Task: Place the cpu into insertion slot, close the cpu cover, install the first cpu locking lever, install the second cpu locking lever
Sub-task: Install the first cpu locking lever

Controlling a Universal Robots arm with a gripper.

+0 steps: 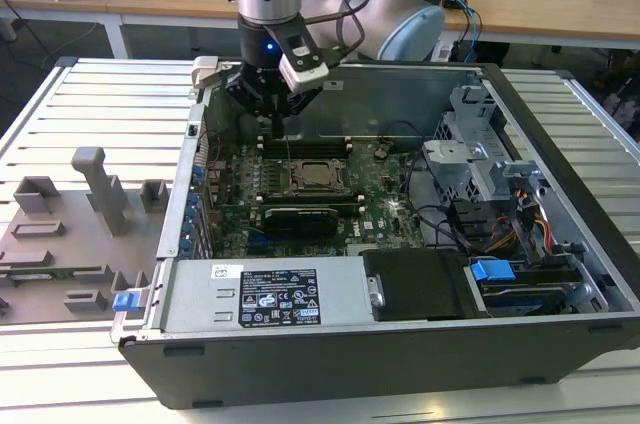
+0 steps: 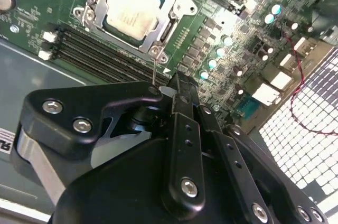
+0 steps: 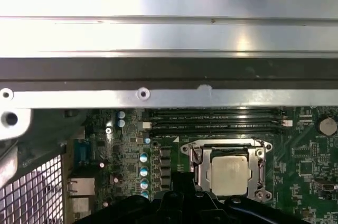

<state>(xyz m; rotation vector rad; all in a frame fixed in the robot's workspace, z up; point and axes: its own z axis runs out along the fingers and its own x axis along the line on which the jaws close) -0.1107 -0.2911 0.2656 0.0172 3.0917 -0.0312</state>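
The cpu (image 2: 133, 10) lies flat in the insertion slot (image 3: 203, 175) on the green board, its dull silvery top showing. The cpu cover (image 2: 165, 3) is down, framing the chip. A thin wire locking lever (image 2: 153, 68) stands up from the socket corner nearest my gripper. My gripper (image 2: 178, 81) hangs just above the board beside that corner, fingers together, with the lever's upper end right next to the fingertips. I cannot tell whether they touch. In the exterior view the gripper (image 1: 277, 129) is behind and to the left of the cpu (image 1: 318, 175).
The board sits deep in an open computer case (image 1: 560, 104) with tall metal walls. Black memory slots (image 2: 90, 49) run close by the socket. A drive cage (image 1: 480, 154) and cables (image 1: 500, 224) fill the exterior view's right. A grey fixture plate (image 1: 70, 224) lies outside on the left.
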